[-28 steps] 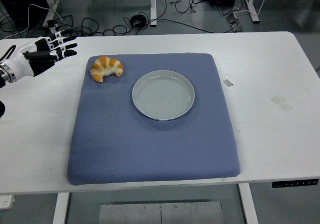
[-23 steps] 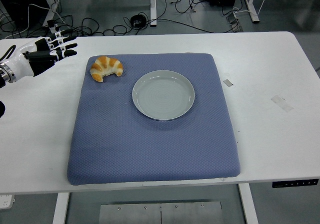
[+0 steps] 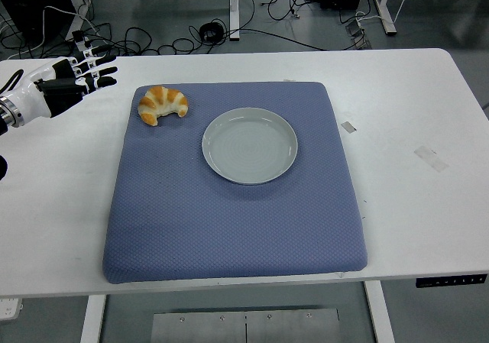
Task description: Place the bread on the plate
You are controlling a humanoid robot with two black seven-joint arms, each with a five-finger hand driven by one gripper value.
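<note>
A golden croissant (image 3: 162, 104) lies on the far left corner of a blue mat (image 3: 229, 198). Just right of it, apart from it, an empty pale grey plate (image 3: 250, 144) rests on the mat. My left hand (image 3: 84, 72) hovers over the white table at the far left, left of the croissant, its fingers spread and holding nothing. The right arm does not show.
The white table (image 3: 412, 114) carries the mat; small tape marks (image 3: 430, 158) sit on its right side. Cables and desk legs lie on the floor beyond the far edge.
</note>
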